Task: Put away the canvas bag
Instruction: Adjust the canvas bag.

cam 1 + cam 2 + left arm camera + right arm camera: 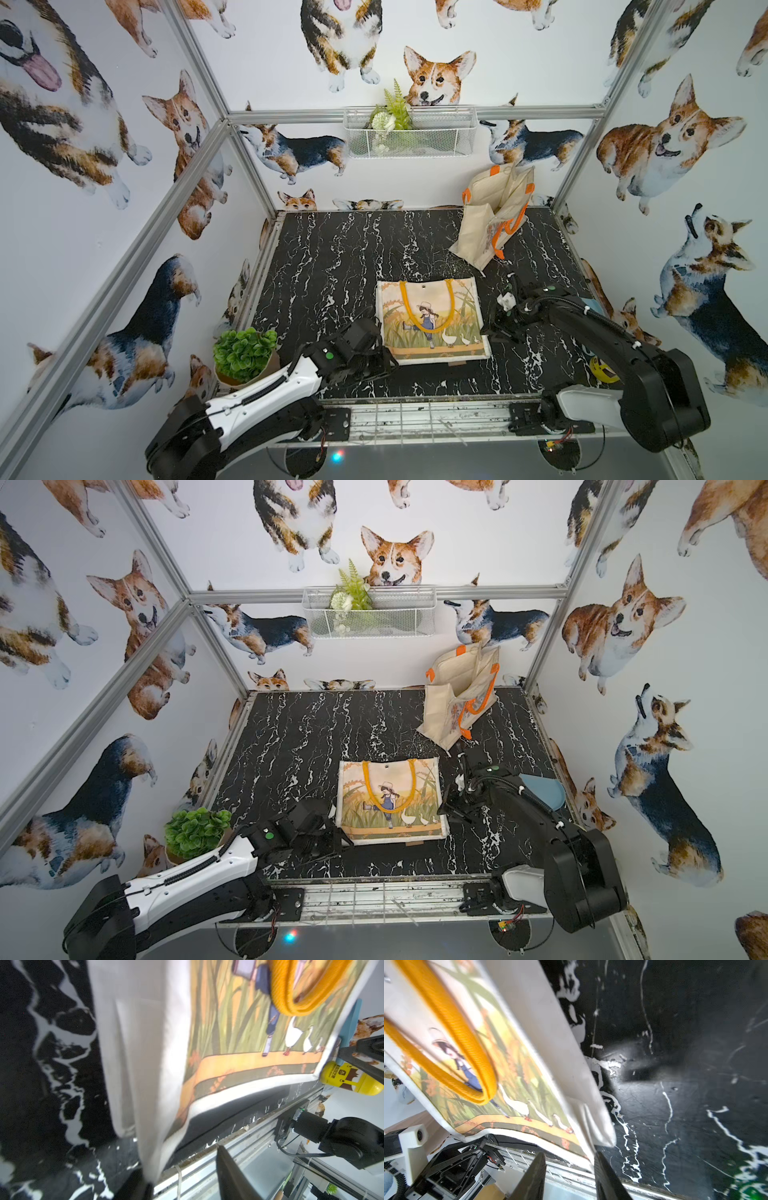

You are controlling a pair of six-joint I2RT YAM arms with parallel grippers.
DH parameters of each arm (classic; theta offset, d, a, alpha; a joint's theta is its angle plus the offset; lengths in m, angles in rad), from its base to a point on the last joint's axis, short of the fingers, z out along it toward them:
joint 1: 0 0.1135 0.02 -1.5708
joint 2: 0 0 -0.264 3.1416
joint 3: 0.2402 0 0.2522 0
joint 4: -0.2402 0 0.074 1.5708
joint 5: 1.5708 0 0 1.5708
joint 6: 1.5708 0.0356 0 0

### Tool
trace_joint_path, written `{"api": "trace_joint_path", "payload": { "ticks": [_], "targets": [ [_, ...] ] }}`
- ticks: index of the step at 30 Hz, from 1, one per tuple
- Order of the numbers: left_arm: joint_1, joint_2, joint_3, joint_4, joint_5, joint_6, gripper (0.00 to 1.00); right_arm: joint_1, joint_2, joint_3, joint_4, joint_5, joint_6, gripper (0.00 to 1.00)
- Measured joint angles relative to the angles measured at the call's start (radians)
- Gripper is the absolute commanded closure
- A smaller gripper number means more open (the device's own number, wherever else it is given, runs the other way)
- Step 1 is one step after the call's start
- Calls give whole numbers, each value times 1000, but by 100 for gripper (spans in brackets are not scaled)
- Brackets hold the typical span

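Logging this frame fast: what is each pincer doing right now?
Left pincer: open, jaws apart beside the canvas bag edge, nothing clamped.
Right pincer: open, at the bag's other edge, nothing clamped.

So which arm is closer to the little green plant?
Left. The left gripper is a short way from the potted plant, at the edge of the picture bag nearest it. The right gripper is across the bag, farther from the plant.

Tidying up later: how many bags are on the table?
2. The printed bag lies flat at front centre; the cream bag with orange handles stands at the back right. None seems hidden.
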State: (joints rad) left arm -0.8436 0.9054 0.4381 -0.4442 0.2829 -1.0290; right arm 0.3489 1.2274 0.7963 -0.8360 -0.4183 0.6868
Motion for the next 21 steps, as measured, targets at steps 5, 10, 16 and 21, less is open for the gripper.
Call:
{"api": "trace_joint_path", "payload": {
  "ticks": [5,10,16,21],
  "targets": [
    [0,-87,129,-170,-66,24,48,0,-69,83,-74,76,-11,64],
    [0,-66,136,-107,-60,24,72,40,-58,17,1,-3,18,77],
    [-2,201,106,181,16,-35,100,237,85,-29,283,-139,150,83],
    [-6,338,129,342,49,-27,100,351,228,-14,512,-168,239,87]
  ]
}}
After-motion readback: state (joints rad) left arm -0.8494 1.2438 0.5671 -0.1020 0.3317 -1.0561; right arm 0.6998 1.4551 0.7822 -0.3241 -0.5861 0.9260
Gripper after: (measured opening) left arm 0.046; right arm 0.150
